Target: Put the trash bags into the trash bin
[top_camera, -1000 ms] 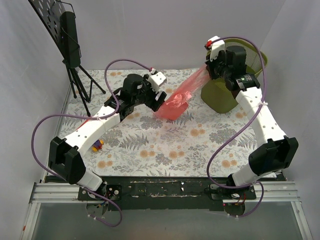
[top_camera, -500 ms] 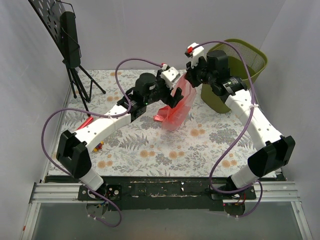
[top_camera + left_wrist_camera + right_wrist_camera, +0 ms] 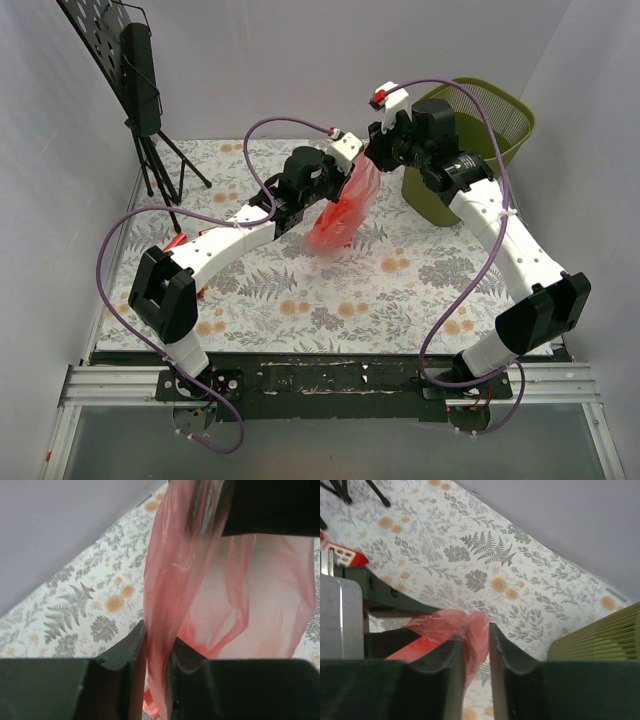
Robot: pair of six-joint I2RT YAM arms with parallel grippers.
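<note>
Top view: the trash bin point(image 3: 505, 110) sits upper right, tight vs. back & right walls, its mouth just right of the right gripper point(image 3: 376, 152). The red trash bag point(image 3: 340, 215) hangs mid-frame above the floral table point(image 3: 330, 300), w/ open cloth toward frame bottom. The left gripper point(image 3: 348, 178) & right one each pinch the bag film, fingers nearly closed; wrist views show this. Music stand point(image 3: 140, 90) upper left, well apart. Right wrist view shows a small red-and-white object point(image 3: 342, 554), upper left.

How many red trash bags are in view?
1. The trash bag hangs above the table, pinched by the left gripper and right gripper, beside the trash bin; more may hide inside.
</note>
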